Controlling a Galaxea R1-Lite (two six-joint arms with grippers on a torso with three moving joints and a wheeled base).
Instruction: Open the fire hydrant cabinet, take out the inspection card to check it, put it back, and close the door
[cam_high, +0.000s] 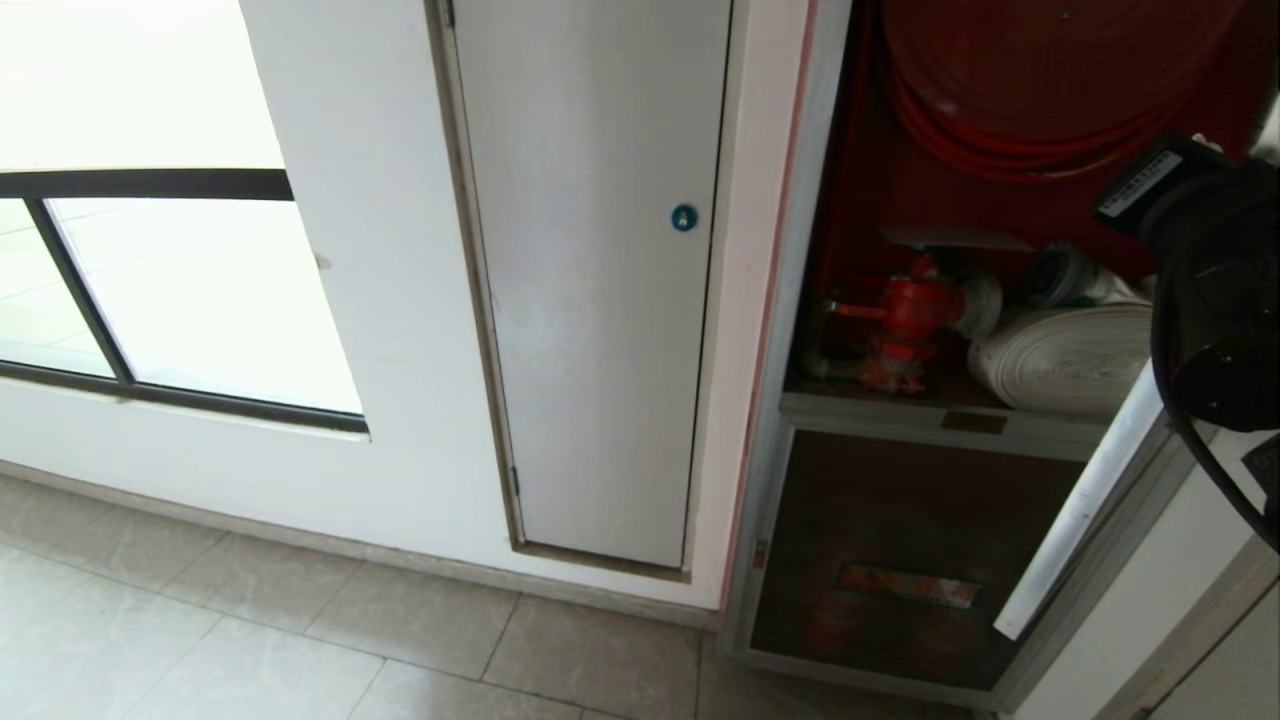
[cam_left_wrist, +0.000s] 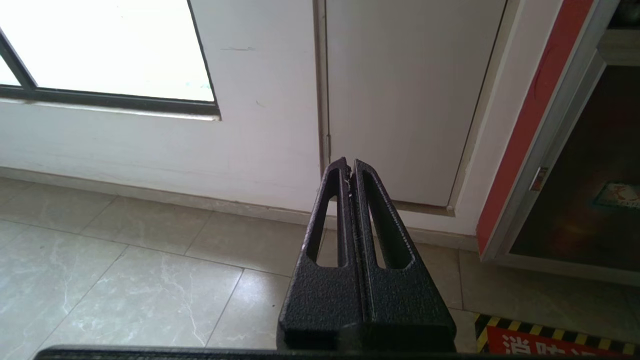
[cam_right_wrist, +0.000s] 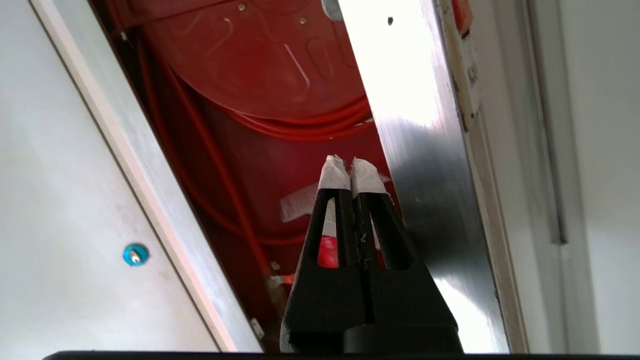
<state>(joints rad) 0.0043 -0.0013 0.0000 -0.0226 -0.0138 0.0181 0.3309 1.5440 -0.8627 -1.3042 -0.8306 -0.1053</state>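
Plainly the fire hydrant cabinet (cam_high: 800, 400) stands open: its red interior shows the hose reel (cam_high: 1010, 90) above, with the red valve (cam_high: 915, 315) and the white rolled hose (cam_high: 1070, 355) on the shelf below, and the lower dark panel (cam_high: 900, 560) beneath them is shut. It sits in the wall just right of a plain white door (cam_high: 600, 280) with a blue lock (cam_high: 684, 217). The door (cam_right_wrist: 425, 150) is swung out on the right, edge-on to the head camera, its bright metal frame just beside the right gripper (cam_right_wrist: 348, 167).

The door is likely stiff and fairly heavy – glass in metal – so it should be pushed on the frame, not the pane. The inspection card cannot be made out for certain; a pale slip (cam_right_wrist: 300, 202) low against the red back wall, behind the fingertips in the right wrist view, may be it. If so it would be light, thin, slick and bendy, best pinched by a free edge.

The right gripper is clenched, taped tips together, holding nothing, and points into the opening between frame and door – whether it brushes the door frame I cannot tell. The left gripper (cam_left_wrist: 349, 167) hangs low over the floor tiles (cam_left_wrist: 125, 280), also closed and empty.
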